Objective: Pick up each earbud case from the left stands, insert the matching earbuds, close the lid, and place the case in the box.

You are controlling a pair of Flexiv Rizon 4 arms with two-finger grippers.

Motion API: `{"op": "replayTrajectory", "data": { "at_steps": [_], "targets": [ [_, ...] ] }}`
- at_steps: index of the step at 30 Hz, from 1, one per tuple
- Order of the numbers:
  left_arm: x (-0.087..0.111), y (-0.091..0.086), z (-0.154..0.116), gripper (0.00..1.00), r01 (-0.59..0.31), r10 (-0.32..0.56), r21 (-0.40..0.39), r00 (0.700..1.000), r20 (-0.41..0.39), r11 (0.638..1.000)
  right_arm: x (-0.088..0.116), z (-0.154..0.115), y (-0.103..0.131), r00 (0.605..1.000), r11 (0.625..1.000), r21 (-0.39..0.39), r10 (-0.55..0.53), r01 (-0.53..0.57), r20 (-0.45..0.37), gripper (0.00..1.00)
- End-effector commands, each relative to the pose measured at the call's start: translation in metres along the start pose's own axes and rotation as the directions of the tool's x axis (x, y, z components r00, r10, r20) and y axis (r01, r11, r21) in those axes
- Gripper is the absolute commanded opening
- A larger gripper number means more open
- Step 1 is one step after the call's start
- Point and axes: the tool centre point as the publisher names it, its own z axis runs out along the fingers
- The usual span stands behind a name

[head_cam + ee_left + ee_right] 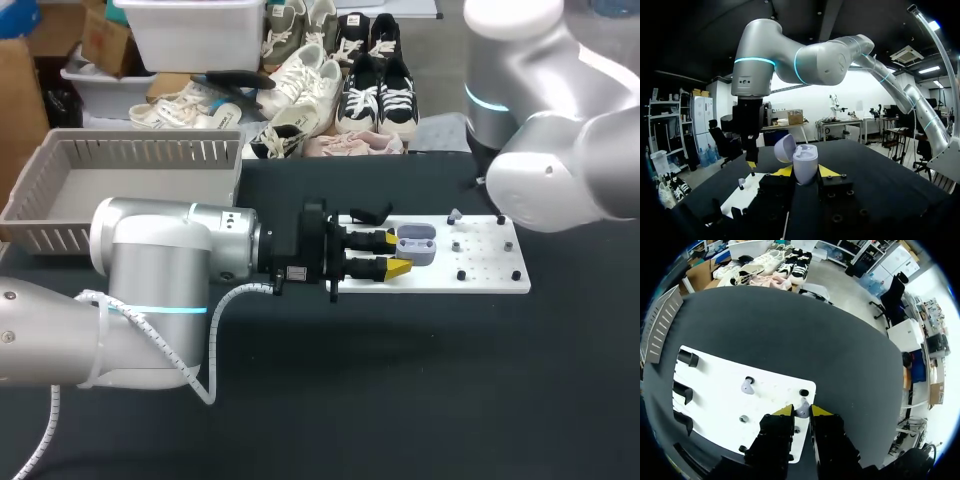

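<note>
My left gripper [400,253] is shut on a lavender earbud case [417,245] and holds it over the white board [480,280]. The left wrist view shows the case [805,167] upright between the yellow tips of the left gripper [806,173], with its lid [785,147] swung open. My right gripper [801,412] hangs over the board's far right corner, shut on a small lavender earbud [801,410]. Its yellow tip shows in the left wrist view, where the right gripper [751,164] hangs ahead of the case. The right arm [560,170] hides that gripper from the head view.
One more lavender earbud sits on the board [715,385] among short black pegs [803,392]. Black stands [687,358] line its left end. A grey slatted box [100,195] stands at the table's back left.
</note>
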Motion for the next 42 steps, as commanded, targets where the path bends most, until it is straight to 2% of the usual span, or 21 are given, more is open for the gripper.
{"op": "replayTrajectory", "data": {
  "at_steps": [1, 6, 12, 19, 35, 36, 40, 42],
  "targets": [
    [0.001, 0.000, 0.000, 0.00, 0.000, 0.000, 0.000, 1.000, 0.002, 1.000, 0.022, -0.028, 0.002, 0.997, 1.000, 0.010, 0.017, -0.018, 0.079, 0.00],
    [0.001, 0.000, 0.000, 0.00, 0.000, 0.000, 0.000, 1.000, 0.002, 1.000, 0.035, -0.052, 0.008, 0.993, 0.999, 0.002, 0.051, -0.052, 0.106, 0.00],
    [0.001, 0.000, 0.000, 0.00, 0.000, 0.000, 0.000, 1.000, 0.002, 1.000, 0.054, -0.064, 0.009, 0.986, 0.987, 0.040, 0.156, -0.158, 0.053, 0.00],
    [0.001, 0.000, 0.000, 0.00, 0.000, 0.000, 0.000, 1.000, 0.002, 1.000, 0.073, -0.067, 0.019, 0.968, 0.968, -0.040, 0.248, -0.246, 0.049, 0.00],
    [0.001, 0.000, 0.000, 0.00, 0.000, 0.000, 0.000, 1.000, 0.002, 1.000, 0.073, -0.067, 0.019, 0.968, 0.968, -0.040, 0.248, -0.246, 0.049, 0.00],
    [0.001, 0.000, 0.000, 0.00, 0.000, 0.000, 0.000, 1.000, 0.002, 1.000, 0.076, -0.064, 0.023, 0.970, 0.971, -0.020, 0.240, -0.239, 0.038, 0.00],
    [0.001, 0.000, 0.000, 0.00, 0.000, 0.000, 0.000, 1.000, 0.002, 1.000, 0.077, -0.058, 0.024, 0.949, 0.949, 0.005, 0.314, -0.314, 0.004, 0.00],
    [0.001, 0.000, 0.000, 0.00, 0.000, 0.000, 0.000, 1.000, 0.002, 1.000, 0.077, -0.056, 0.021, 0.916, 0.916, 0.033, 0.400, -0.399, -0.020, 0.00]
  ]
}}
